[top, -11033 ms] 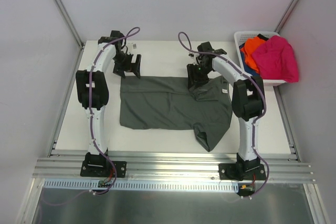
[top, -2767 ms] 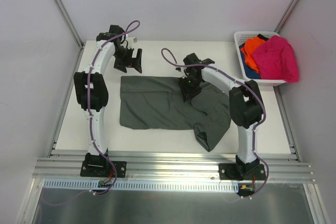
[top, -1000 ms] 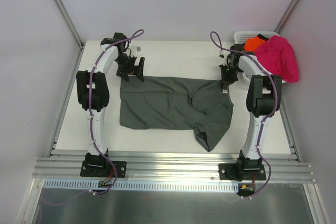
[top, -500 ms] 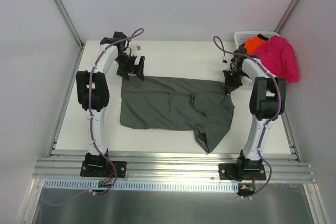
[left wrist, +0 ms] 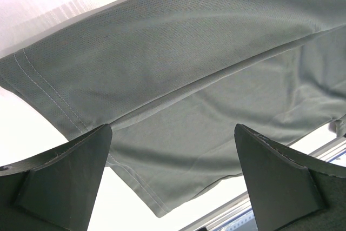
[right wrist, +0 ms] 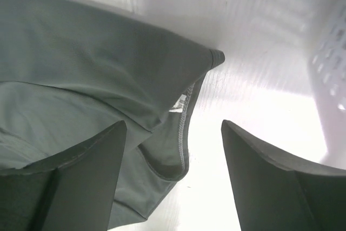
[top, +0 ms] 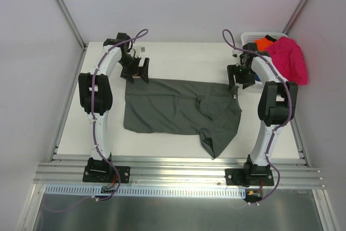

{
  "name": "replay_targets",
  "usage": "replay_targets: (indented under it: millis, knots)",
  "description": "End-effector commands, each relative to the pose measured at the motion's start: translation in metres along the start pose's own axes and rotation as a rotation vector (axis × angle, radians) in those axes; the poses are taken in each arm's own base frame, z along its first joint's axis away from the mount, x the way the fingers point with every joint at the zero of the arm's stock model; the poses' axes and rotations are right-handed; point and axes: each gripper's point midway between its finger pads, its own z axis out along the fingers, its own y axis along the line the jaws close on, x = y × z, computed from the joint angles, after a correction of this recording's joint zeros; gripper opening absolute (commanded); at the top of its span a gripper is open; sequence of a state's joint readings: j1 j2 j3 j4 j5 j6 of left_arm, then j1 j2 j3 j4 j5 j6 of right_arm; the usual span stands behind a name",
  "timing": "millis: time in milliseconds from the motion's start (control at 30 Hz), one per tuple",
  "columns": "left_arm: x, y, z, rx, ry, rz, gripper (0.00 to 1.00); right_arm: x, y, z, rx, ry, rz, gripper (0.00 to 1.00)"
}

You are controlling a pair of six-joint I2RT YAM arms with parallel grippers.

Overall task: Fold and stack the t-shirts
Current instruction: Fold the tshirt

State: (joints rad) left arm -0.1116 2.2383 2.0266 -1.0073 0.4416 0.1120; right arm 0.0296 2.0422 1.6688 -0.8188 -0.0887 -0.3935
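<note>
Across the table (top: 178, 58) the grey-green shirt (top: 173, 106) lies flat, long axis side to side; left gripper (top: 138, 76) and right gripper (top: 237, 82) hover spread over its far corners, each nearest its own.

The right jaws have opened and let go of the grey-green t-shirt (top: 173, 106) near its collar.
</note>
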Motion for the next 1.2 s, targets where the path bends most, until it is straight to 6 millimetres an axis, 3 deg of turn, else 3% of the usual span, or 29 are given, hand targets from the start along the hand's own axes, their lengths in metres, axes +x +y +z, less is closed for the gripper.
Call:
replay_targets:
  millis: [0, 67, 200, 300, 500, 767, 967, 1167]
  knots:
    - [-0.003, -0.005, 0.001, 0.024, 0.004, -0.002, 0.98, -0.028, 0.018, -0.042, -0.019, -0.127, 0.011, 0.73]
    - [-0.006, -0.002, 0.005, 0.020, 0.003, 0.001, 0.97, -0.032, 0.027, -0.043, -0.046, -0.136, 0.013, 0.69]
    - [-0.014, -0.007, 0.008, 0.043, -0.010, 0.003, 0.86, -0.040, 0.049, -0.042, -0.126, -0.145, 0.035, 0.40]
    - [-0.012, -0.016, 0.013, 0.057, 0.001, 0.020, 0.79, -0.040, 0.069, -0.035, -0.182, -0.128, 0.028, 0.32]
    - [-0.005, -0.006, 0.031, 0.034, 0.045, 0.011, 0.84, -0.031, 0.086, -0.014, -0.224, -0.069, 0.040, 0.32]
    - [0.004, 0.009, 0.044, -0.001, 0.088, -0.016, 0.88, -0.013, 0.077, 0.018, -0.202, 0.027, 0.059, 0.35]
    - [0.006, 0.022, 0.046, -0.018, 0.091, -0.049, 0.89, -0.008, 0.065, 0.030, -0.168, 0.047, 0.068, 0.38]
    - [-0.001, 0.032, 0.049, -0.028, 0.079, -0.060, 0.91, -0.015, 0.062, 0.038, -0.159, 0.044, 0.070, 0.46]
